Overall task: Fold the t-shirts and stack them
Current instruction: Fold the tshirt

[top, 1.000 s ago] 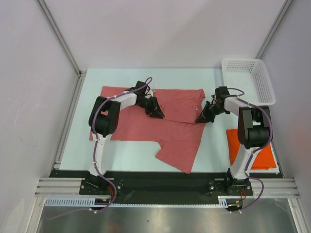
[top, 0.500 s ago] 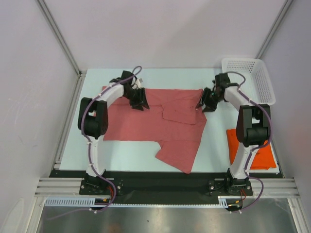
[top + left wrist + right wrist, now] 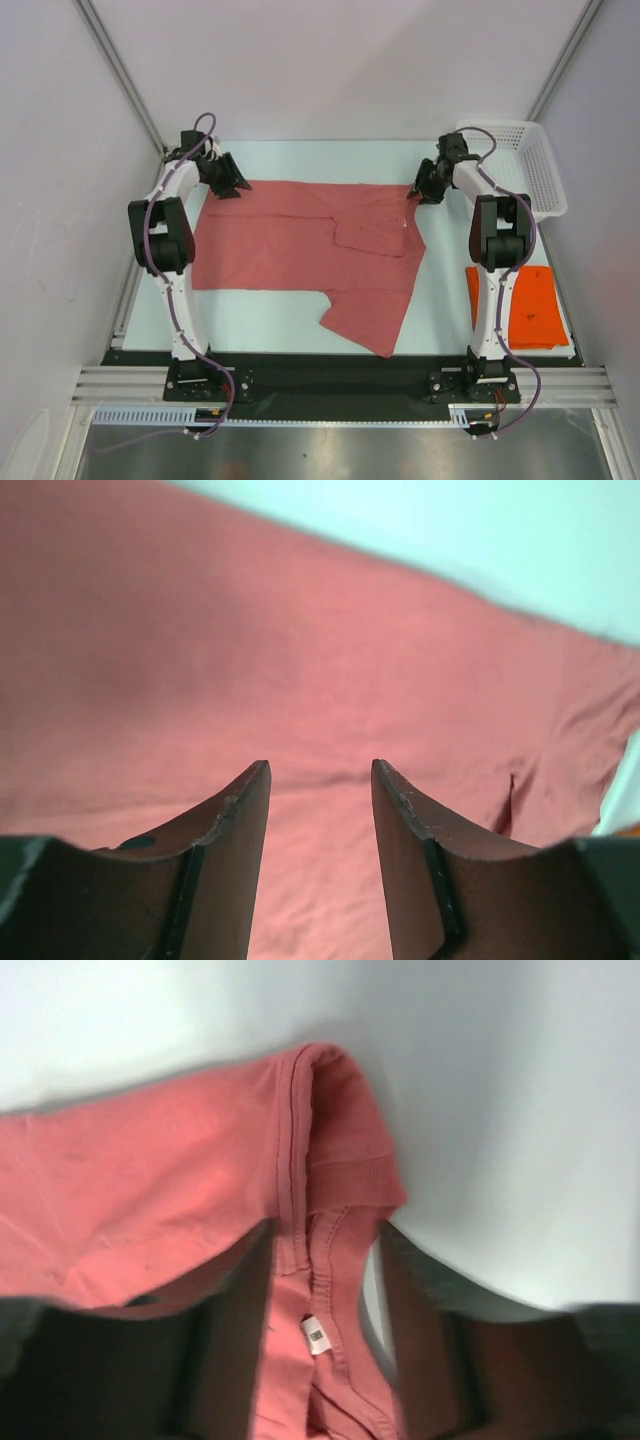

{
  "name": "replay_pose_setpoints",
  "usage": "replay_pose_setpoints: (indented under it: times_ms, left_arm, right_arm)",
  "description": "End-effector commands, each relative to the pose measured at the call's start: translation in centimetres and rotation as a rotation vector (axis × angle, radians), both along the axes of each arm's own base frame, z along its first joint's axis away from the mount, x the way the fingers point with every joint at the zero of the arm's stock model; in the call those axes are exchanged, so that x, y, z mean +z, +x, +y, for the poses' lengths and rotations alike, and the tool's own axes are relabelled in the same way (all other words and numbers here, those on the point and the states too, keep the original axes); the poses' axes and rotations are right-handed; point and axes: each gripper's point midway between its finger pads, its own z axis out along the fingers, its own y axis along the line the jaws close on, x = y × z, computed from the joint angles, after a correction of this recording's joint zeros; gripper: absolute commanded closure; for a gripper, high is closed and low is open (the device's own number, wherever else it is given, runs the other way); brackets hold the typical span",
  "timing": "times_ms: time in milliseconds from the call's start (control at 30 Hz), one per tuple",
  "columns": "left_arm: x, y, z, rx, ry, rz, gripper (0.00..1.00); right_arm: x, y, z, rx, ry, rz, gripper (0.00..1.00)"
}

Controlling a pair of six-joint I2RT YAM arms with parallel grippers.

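Across the table (image 3: pixel 300 158), the pink shirt (image 3: pixel 300 250) is being left spread flat, its far edge newly drawn back, seemingly ready for folding. The folded orange shirt (image 3: pixel 520 305) is being kept aside. The left fingers are being held part open, empty, and the right fingers are closing, at the pink shirt's far corners.

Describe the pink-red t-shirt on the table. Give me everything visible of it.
The pink-red t-shirt is plain, soft dusty-red cloth, spread flat on the pale table, lengthways left to right. One sleeve points towards the near edge; a small folded patch lies near its right end. Its collar, with a small white label, sits at the far right corner between the fingers of the closing right gripper. The open left gripper hovers over its far left corner. The orange shirt lies apart.
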Motion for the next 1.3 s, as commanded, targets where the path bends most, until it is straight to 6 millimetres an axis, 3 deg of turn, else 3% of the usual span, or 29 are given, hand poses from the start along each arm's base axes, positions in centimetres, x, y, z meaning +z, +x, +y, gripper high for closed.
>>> replay_pose_setpoints:
  times_ms: [0, 100, 333, 633, 733, 767, 800, 1000, 1133, 1233, 1267]
  left_arm:
    - [0.6, 2.6, 0.6, 0.045, -0.048, -0.057, 0.49]
    - [-0.4, 3.1, 1.5, 0.078, -0.067, -0.041, 0.49]
    - [-3.2, 2.8, 3.0, 0.139, -0.094, 0.024, 0.50]
    - [-5.2, 2.3, 4.1, 0.211, -0.109, 0.087, 0.50]
    - [-5.5, 2.2, 4.7, 0.239, -0.115, 0.102, 0.50]
    - [-5.6, 2.2, 5.1, 0.247, -0.117, 0.104, 0.50]
    - [-5.9, 2.1, 5.3, 0.255, -0.118, 0.112, 0.50]
    - [-6.7, 1.9, 6.1, 0.265, -0.096, 0.129, 0.50]
    - [-6.2, 2.1, 6.3, 0.252, -0.074, 0.117, 0.50]
    - [-4.3, 2.5, 7.2, 0.253, -0.014, 0.079, 0.46]
    - [-2.0, 2.5, 7.5, 0.256, 0.004, 0.040, 0.44]
  right_arm:
    - [2.5, 3.4, -0.9, -0.017, -0.035, -0.129, 0.54]
    - [2.3, 3.9, -0.7, -0.022, -0.012, -0.128, 0.63]
    - [2.0, 4.7, -0.7, -0.021, -0.011, -0.133, 0.58]
    - [-0.5, 5.9, -0.9, -0.063, -0.010, -0.074, 0.64]
    - [-1.7, 5.8, -1.7, -0.106, -0.040, -0.050, 0.86]
    - [-1.9, 5.7, -2.4, -0.129, -0.069, -0.038, 0.97]
    - [-2.1, 5.7, -3.7, -0.178, -0.130, -0.038, 1.00]
    - [-1.6, 6.3, -5.7, -0.241, -0.225, -0.058, 1.00]
    - [-1.5, 6.4, -5.5, -0.227, -0.237, -0.054, 1.00]
    - [-1.1, 5.8, -5.1, -0.185, -0.263, -0.032, 0.79]
    - [0.3, 6.2, -5.3, -0.186, -0.275, -0.051, 0.63]
